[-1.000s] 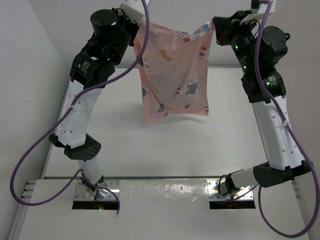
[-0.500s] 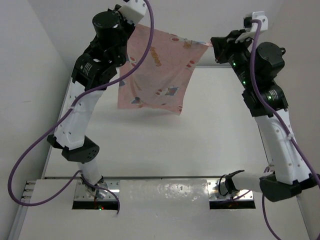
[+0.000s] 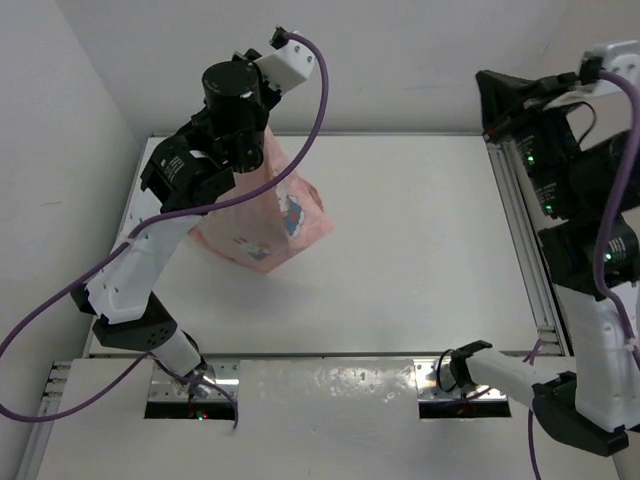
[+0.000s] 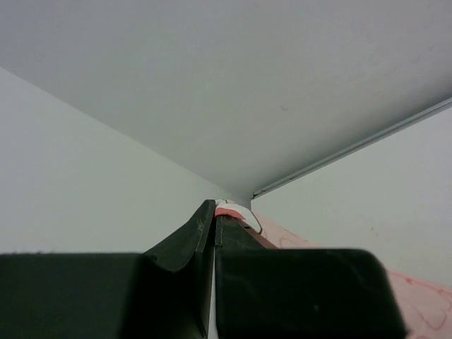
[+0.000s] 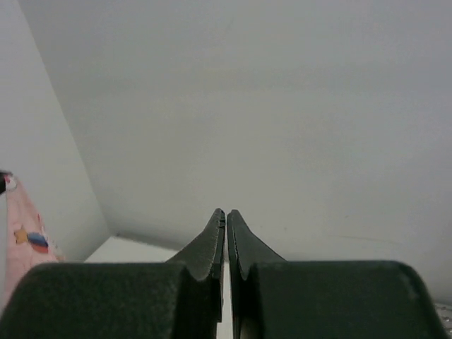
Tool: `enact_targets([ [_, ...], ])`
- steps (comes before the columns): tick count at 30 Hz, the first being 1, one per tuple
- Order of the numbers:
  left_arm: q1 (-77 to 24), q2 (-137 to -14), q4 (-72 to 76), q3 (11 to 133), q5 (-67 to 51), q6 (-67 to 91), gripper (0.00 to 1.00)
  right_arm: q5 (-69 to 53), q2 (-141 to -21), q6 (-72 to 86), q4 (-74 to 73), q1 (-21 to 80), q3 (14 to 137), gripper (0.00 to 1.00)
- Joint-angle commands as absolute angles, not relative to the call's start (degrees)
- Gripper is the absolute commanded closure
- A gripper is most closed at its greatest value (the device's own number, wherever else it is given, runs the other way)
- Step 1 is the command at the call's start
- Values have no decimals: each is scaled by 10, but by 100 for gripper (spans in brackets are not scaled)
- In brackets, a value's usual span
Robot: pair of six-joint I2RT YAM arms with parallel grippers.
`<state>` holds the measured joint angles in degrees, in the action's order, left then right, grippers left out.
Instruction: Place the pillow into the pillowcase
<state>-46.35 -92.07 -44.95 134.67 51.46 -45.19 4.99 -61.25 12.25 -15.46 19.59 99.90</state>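
Left gripper: jaws closed on a fold of the pillowcase; in the left wrist view a thin strip of pink fabric shows pinched at the fingertips, and more of the pink cloth lies at the lower right of that view.

Left arm: raised over the rear left part of the table; the pillowcase hangs from it in a bunched, roughly triangular drape, narrow at the top and wider below (a bunny print faces the overhead camera on the right-hand fold).

Pillowcase position: left half of the table, beneath the left wrist; its lower edge is at or just above the surface, and contact cannot be confirmed from the overhead view.

Right gripper: jaws together with nothing between them; the fingertips meet along a thin seam.

Right arm: raised at the right edge of the table, well apart from the pillowcase; in the right wrist view a sliver of the pink cloth appears at the far left edge.
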Motion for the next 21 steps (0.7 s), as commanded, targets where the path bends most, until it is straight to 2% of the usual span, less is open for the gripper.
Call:
enact_targets([
  [1, -483, -890, -345, 1342, 541, -487, 100, -55, -679, 128, -214, 204, 973, 96],
  [3, -487, -896, -337, 1334, 540, -495, 100, -118, -721, 107, -223, 231, 963, 80],
  [4, -486, -897, -331, 1329, 539, -496, 100, -162, -736, 98, -233, 244, 966, 55],
  [6, -478, -898, -329, 1311, 534, -495, 100, -180, -772, 54, -253, 287, 967, 35],
  [7, -475, -899, -327, 1304, 531, -492, 100, -179, -779, 42, -252, 304, 960, 19],
  [9, -466, -905, -327, 1291, 520, -484, 100, -183, -775, 17, -218, 344, 913, 1],
  [14, -460, -918, -330, 1283, 509, -466, 100, -184, -734, 13, -47, 388, 754, 1],
  [21, -462, -921, -339, 1281, 499, -462, 100, -155, -738, 7, 18, 391, 747, 1],
])
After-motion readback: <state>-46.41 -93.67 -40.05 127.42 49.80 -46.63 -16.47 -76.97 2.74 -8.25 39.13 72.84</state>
